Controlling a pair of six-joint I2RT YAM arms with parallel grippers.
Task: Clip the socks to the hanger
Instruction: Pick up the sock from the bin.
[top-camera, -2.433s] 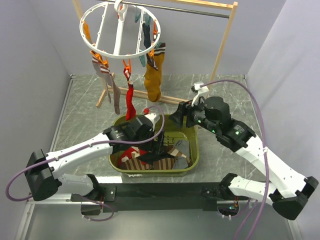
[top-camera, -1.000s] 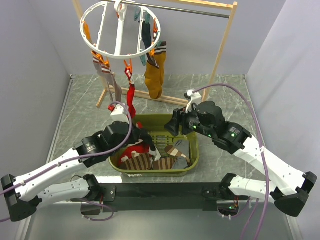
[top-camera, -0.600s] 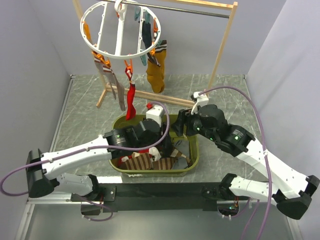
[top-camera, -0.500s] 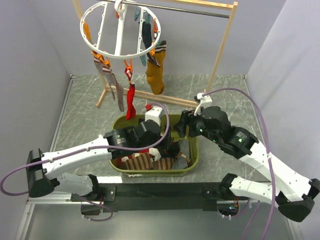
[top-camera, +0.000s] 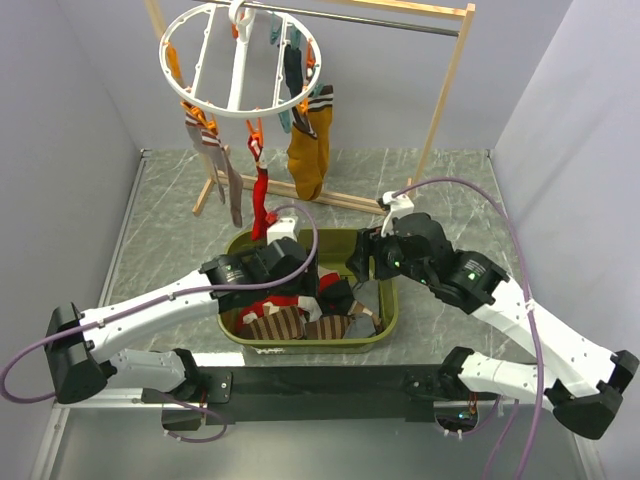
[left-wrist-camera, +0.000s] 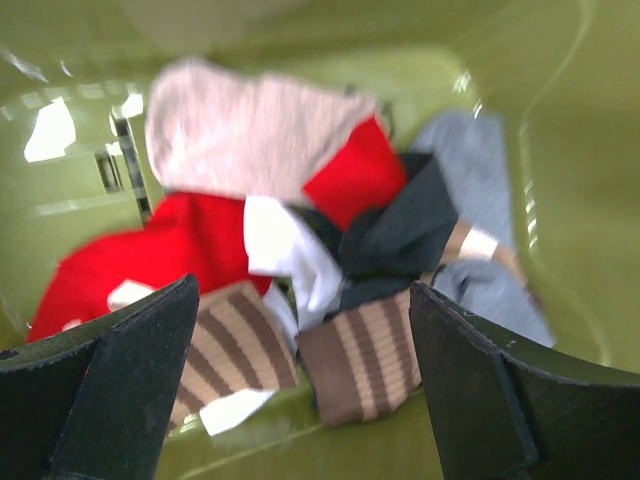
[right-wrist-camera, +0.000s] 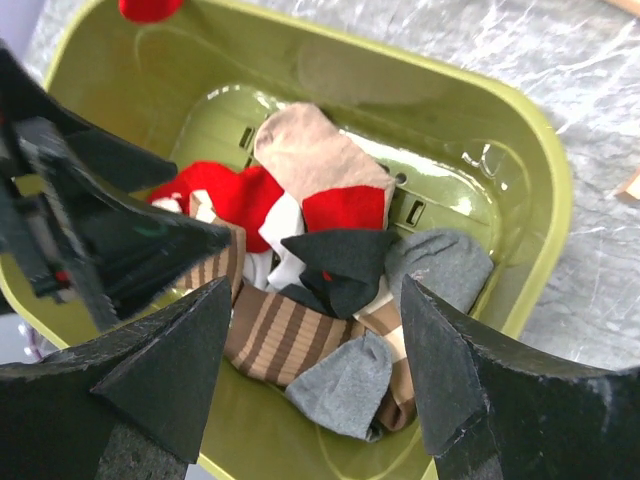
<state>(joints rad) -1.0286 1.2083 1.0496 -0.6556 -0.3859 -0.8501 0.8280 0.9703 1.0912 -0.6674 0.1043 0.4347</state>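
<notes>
hovering over the olive basket (top-camera: 392, 300), both grippers stand spread and empty. the left gripper (left-wrist-camera: 300, 300) hangs low inside the basket, its two dark fingers (left-wrist-camera: 130, 370) wide apart with nothing between them. below it lies a heap of loose socks (left-wrist-camera: 280, 240): a pale pink sock (left-wrist-camera: 240, 130) at the back, a red sock (left-wrist-camera: 120, 270) with white marks, a navy sock (left-wrist-camera: 400, 225), a grey sock (left-wrist-camera: 470, 160), and brown-striped socks (left-wrist-camera: 365, 355) nearest the camera. the right gripper (right-wrist-camera: 312, 290) sits higher, above the basket's far right side, its fingers likewise released and clear of the fabric. in its view the left gripper's dark fingers reach in from the left, close above the red sock.

from overhead, the white ring hanger (top-camera: 238, 75) hangs by its hook from the metal rod of the wooden rack (top-camera: 445, 90) at the back of the grey marbled table (top-camera: 170, 210). clipped to its ring are a striped hanging sock (top-camera: 212, 140), a red hanging sock (top-camera: 262, 205), a mustard hanging sock (top-camera: 305, 160), and a dark hanging sock (top-camera: 292, 68) on the far side of the ring.
</notes>
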